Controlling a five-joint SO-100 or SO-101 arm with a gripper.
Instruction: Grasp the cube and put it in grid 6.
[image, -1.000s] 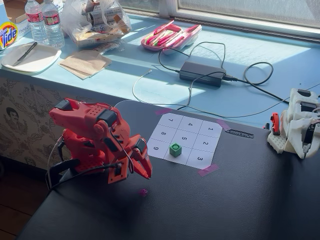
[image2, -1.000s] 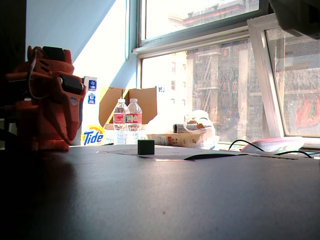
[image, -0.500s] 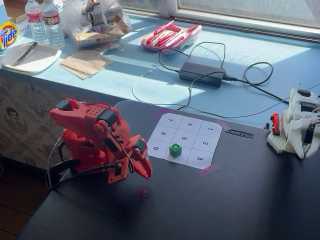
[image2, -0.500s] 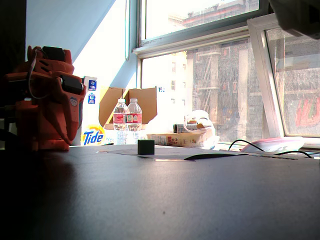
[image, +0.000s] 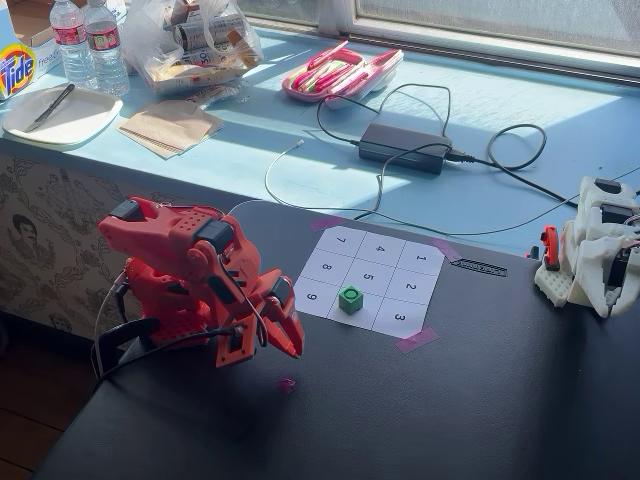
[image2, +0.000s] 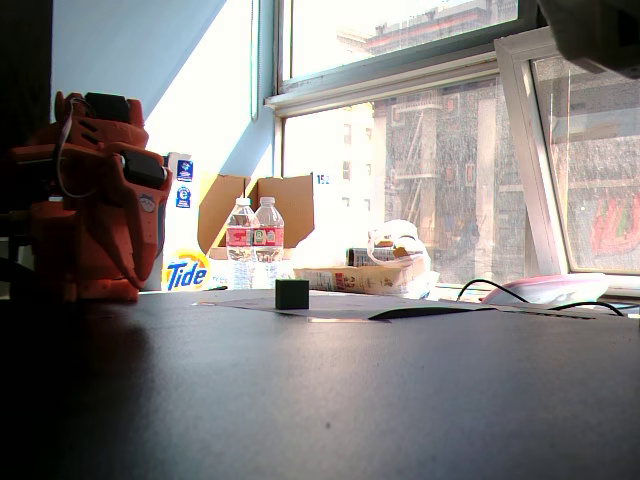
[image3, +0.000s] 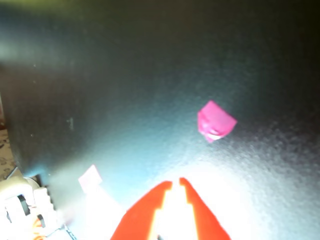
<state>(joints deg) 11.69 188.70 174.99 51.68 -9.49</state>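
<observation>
One green cube (image: 350, 299) sits on the numbered grid sheet (image: 368, 277) in a fixed view, inside the square marked 6, covering its number. The red arm is folded low, close beside the sheet, its gripper (image: 292, 345) pointing down at the dark table (image: 480, 400) beside a small pink tape scrap (image: 287, 384). To do this step well, the arm should lift and reach toward the sheet, spreading its fingers before descending over the cube.

From the low fixed view, the cube (image2: 292, 294) stands upright on the sheet's near edge, with the arm's body (image2: 95, 200) off to its left; the gripper itself is in view, pointing down.

At the wrist, the gripper (image3: 175, 183) shows its tips nearly touching, holding nothing, above bare table with the pink scrap (image3: 215, 121) ahead; no cube appears, and the sheet shows at the bottom, washed out by glare.
</observation>
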